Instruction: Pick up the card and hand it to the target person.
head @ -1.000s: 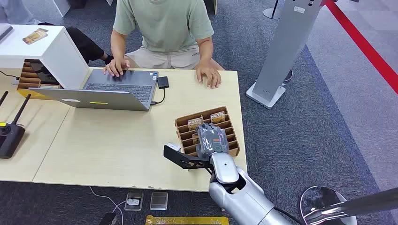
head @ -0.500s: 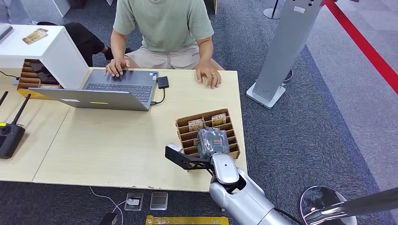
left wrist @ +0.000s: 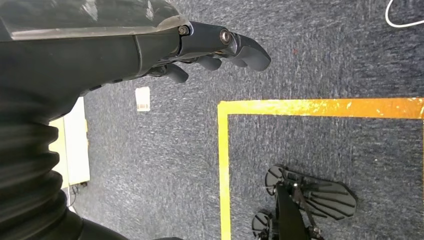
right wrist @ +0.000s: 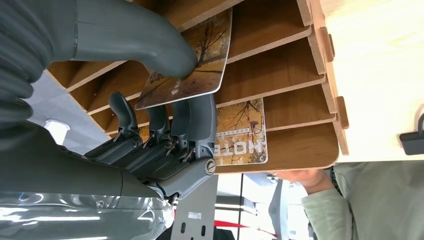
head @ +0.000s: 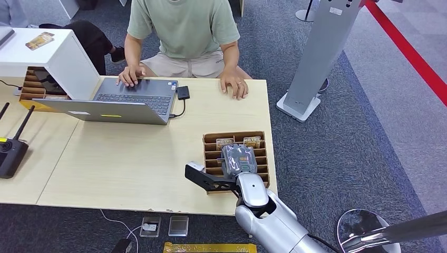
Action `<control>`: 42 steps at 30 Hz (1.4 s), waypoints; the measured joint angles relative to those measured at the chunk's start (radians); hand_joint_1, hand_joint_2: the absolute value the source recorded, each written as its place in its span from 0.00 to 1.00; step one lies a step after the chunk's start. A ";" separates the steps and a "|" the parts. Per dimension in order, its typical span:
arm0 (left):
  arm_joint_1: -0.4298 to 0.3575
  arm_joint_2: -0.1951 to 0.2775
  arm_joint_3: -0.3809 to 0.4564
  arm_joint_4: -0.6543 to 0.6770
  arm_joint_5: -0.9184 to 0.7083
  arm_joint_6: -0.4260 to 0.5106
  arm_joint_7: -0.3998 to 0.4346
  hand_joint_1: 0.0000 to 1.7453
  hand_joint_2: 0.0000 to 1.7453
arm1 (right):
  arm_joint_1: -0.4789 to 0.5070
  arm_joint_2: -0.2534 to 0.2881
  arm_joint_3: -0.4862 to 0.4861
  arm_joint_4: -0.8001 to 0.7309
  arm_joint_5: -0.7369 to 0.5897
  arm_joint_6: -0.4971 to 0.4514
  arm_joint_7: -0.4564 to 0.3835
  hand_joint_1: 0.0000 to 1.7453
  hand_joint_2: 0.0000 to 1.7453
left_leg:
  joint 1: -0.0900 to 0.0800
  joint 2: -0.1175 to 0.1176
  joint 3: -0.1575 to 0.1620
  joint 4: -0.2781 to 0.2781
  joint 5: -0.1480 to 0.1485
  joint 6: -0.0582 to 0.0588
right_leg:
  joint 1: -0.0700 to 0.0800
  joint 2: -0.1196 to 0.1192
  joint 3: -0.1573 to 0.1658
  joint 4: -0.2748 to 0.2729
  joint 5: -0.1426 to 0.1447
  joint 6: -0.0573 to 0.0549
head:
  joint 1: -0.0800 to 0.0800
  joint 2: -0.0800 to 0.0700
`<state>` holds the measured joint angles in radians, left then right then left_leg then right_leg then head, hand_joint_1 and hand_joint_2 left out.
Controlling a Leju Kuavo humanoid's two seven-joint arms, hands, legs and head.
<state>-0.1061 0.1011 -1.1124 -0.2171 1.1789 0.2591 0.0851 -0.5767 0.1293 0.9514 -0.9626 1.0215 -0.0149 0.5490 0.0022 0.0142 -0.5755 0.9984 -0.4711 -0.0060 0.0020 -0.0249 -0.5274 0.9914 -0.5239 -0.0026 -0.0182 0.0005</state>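
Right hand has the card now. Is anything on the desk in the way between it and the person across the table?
Nothing visible blocks it. The right hand pinches the card over the wooden slotted rack. Between the rack and the person's hand lies bare tabletop; the laptop sits off to the left.

A: Any lettering you can make out?

B: One word, on the autumn-tree card (right wrist: 240, 132) standing in the slotted wooden rack (right wrist: 300, 60). It shows turned over in the right wrist view, and the large pale letters look like "MOTEL", though I can't be sure.

A: The other card (right wrist: 187, 70)?

B: A line of small print, too small to read.
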 joint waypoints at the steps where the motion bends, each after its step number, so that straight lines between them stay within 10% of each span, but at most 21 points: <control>1: 0.000 0.000 0.000 0.000 0.001 0.005 -0.001 0.00 1.00 | 0.000 0.000 0.000 0.000 0.001 -0.003 -0.002 0.77 1.00 | 0.000 0.000 0.000 0.000 0.000 0.000 | 0.000 0.000 0.000 0.000 0.000 0.000 | 0.000 0.000; 12: 0.001 0.000 0.000 0.000 0.012 0.015 0.000 0.00 1.00 | 0.005 -0.006 -0.005 -0.034 0.007 -0.048 -0.011 0.77 1.00 | 0.000 0.000 0.000 0.000 0.000 0.000 | 0.000 0.000 0.000 0.000 0.000 0.000 | 0.000 0.000; 30: 0.005 0.000 0.000 0.000 0.020 0.014 0.011 0.00 1.00 | 0.031 -0.131 -0.095 -0.495 -0.115 -0.098 -0.029 0.77 1.00 | 0.000 0.001 0.000 0.000 0.000 0.000 | 0.000 0.001 0.000 0.000 0.000 0.000 | 0.000 0.000; 42: -0.006 0.000 -0.011 0.000 -0.041 -0.015 -0.063 0.00 1.00 | -0.302 -0.020 -0.094 -0.010 -0.398 -0.186 -0.425 0.77 1.00 | 0.000 -0.002 -0.001 0.000 0.002 0.000 | 0.000 -0.001 0.000 0.001 0.001 0.000 | -0.001 0.000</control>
<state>-0.1122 0.1011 -1.1231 -0.2171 1.1379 0.2443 0.0222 -0.8790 0.1092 0.8574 -0.9727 0.6230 -0.2005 0.1243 0.0022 0.0127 -0.5762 0.9986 -0.4695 -0.0058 0.0020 -0.0262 -0.5274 0.9924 -0.5232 -0.0031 -0.0195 0.0005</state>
